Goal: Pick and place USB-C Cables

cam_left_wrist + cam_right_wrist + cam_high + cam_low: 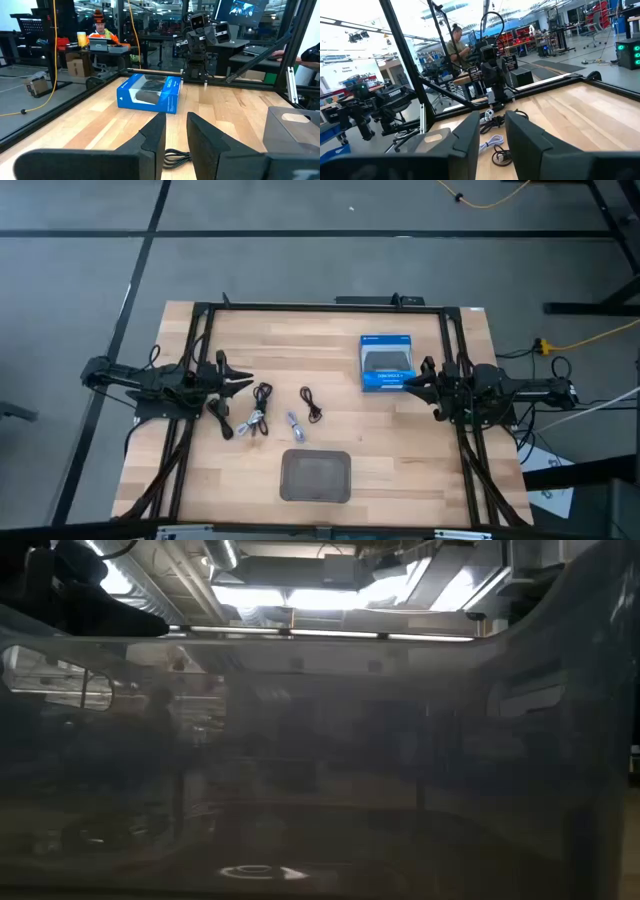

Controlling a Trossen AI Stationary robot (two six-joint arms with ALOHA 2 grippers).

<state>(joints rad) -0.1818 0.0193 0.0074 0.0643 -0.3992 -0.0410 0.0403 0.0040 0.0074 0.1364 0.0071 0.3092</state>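
Several small coiled USB-C cables lie on the wooden table. In the high view I see a black one (263, 393), a grey-and-black bundle (250, 422), another black one (312, 402) and a silvery one (295, 423). My left gripper (241, 381) hovers open just left of the cables; its wrist view shows a black cable (175, 157) below the gap between its fingers (176, 134). My right gripper (410, 380) is open beside the blue box, right of the cables. Its wrist view shows the silvery cable (492, 142) and a black one (502, 157) ahead.
A blue box (387, 362) lies flat toward the far right, close to the right gripper. A grey tray (316, 476) sits near the front edge, in the middle. Black frame rails run along both table sides. The low view is blocked by a murky grey surface.
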